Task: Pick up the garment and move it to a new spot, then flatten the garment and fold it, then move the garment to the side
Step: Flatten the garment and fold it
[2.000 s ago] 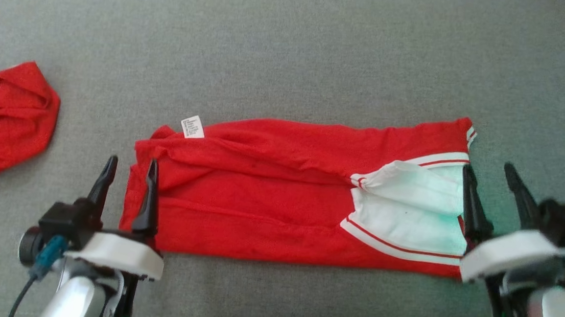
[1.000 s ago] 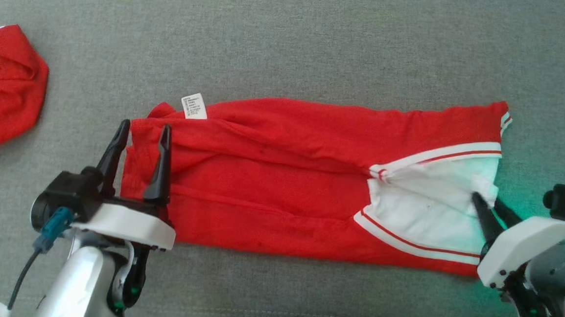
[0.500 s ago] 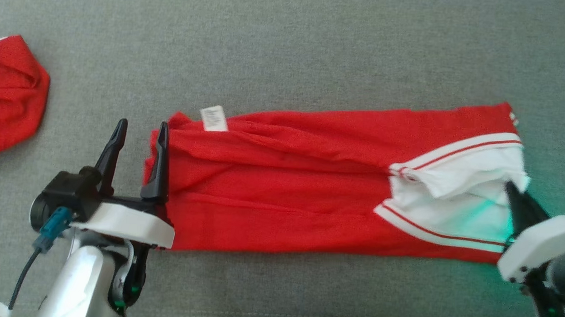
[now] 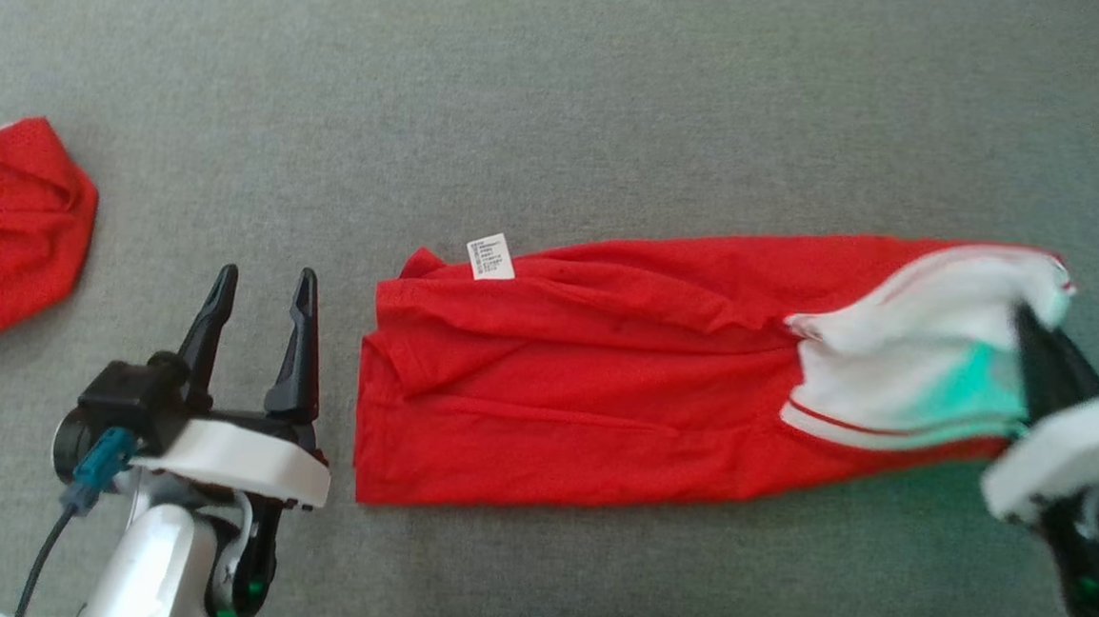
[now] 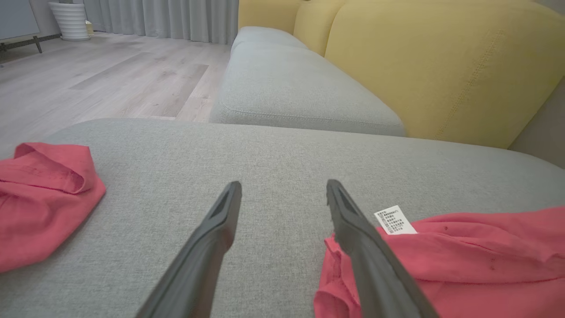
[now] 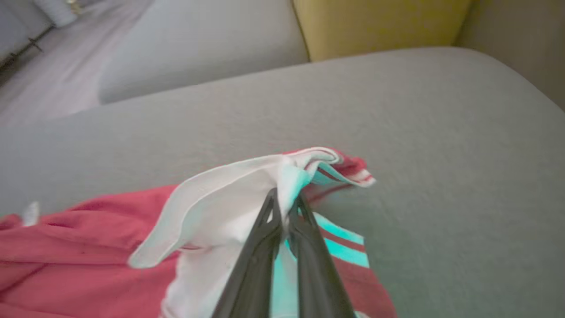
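Grip: right gripper [image 6: 284,198] pinches the white striped end of the red garment [image 4: 583,387], which lies right of centre on the grey cushion [image 4: 563,90]; best to drag low and steady so the folds hold, with the left gripper [image 4: 262,283] spread and empty near the garment's left edge.

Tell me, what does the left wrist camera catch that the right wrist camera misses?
Left wrist view: a second, crumpled red cloth lying apart from the open left jaws. Right wrist view: the right jaws shut on the white striped end of the long red garment. Both: that garment, the grey fabric cushion, the yellow sofa back.
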Motion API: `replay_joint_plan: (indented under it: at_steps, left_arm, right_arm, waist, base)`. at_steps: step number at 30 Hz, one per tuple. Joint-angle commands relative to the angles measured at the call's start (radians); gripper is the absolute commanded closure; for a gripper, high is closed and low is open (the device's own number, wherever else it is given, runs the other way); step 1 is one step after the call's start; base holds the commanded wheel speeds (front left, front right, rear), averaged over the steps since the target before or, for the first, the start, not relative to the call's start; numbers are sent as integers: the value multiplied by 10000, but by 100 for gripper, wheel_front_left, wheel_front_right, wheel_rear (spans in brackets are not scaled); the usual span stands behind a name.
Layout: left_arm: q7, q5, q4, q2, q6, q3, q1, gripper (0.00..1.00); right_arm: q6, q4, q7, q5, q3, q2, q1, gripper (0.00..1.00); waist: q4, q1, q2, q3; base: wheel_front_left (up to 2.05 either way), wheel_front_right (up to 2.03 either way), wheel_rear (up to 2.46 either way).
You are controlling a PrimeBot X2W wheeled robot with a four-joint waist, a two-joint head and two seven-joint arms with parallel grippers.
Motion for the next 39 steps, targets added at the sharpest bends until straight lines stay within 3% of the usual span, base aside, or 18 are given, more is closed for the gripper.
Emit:
replay_joint_plan:
  at_steps: [1, 8, 20, 30, 31, 32, 39]
  left_arm:
    - [-122, 86, -290, 59, -47, 424, -139, 0]
    - [-122, 115, -166, -35, -79, 326, -46, 0]
    - [-122, 101, 156, -205, -197, -16, -82, 0]
    - [-122, 76, 250, -248, -250, -55, -142, 0]
    - [-122, 72, 256, -249, -255, -51, -155, 0]
    - [-122, 63, 263, -249, -257, -38, -167, 0]
    - [-122, 96, 281, -167, -231, 45, -162, 0]
  right_arm:
    - [73, -598, 63, 134, 502, -161, -590, 100]
    - [73, -438, -82, 1197, 3407, -61, -1260, 100]
    - [73, 3739, -3251, 4699, 7947, -51, -2521, 100]
    - [73, 6135, -5114, 6052, 10173, -50, -3949, 100]
    - [73, 6278, -5247, 6125, 10329, -50, -4057, 66]
    - [73, 6380, -5387, 6143, 10502, -50, -4191, 0]
    - [73, 6104, -6642, 5967, 11189, -49, -4792, 0]
  waist:
    - [-57, 0, 0, -119]
    - [8, 0, 0, -513]
    - [873, 0, 0, -650]
    - [1190, 0, 0, -475]
    - [1195, 0, 0, -453]
    - [1189, 0, 0, -433]
    - [1020, 0, 0, -486]
  base:
    - [0, 0, 0]
    - [0, 0, 0]
    - [0, 0, 0]
    - [0, 0, 0]
    - [0, 0, 0]
    - [0, 0, 0]
    - [0, 0, 0]
